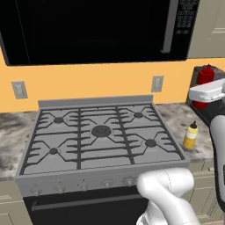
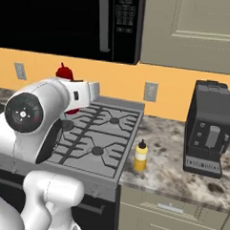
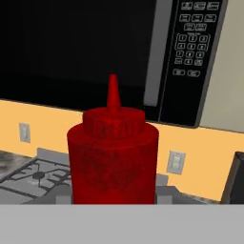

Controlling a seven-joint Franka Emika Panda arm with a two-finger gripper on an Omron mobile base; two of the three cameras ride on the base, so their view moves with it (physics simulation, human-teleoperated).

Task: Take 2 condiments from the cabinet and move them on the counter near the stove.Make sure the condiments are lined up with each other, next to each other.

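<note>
The red condiment bottle (image 3: 112, 157) stands upright in my gripper (image 3: 112, 199), which is shut on its lower body; the fingertips show on either side of it. In the left base view the red bottle (image 1: 205, 75) hangs in the air at the right edge, behind the white hand (image 1: 206, 92). Its cap (image 2: 64, 72) shows above the hand in the right base view. The yellow condiment bottle (image 1: 190, 135) (image 2: 141, 155) stands upright on the mottled counter (image 1: 176, 121) (image 2: 167, 160), just right of the stove (image 1: 101, 132) (image 2: 99, 135). The wall cabinet (image 2: 198, 30) (image 1: 213, 26) is overhead to the right.
A black microwave (image 1: 96, 26) (image 2: 69, 19) (image 3: 95, 47) hangs over the stove. A black coffee machine (image 2: 209, 129) stands on the counter to the right of the yellow bottle. Wall outlets (image 2: 150, 91) sit on the orange backsplash.
</note>
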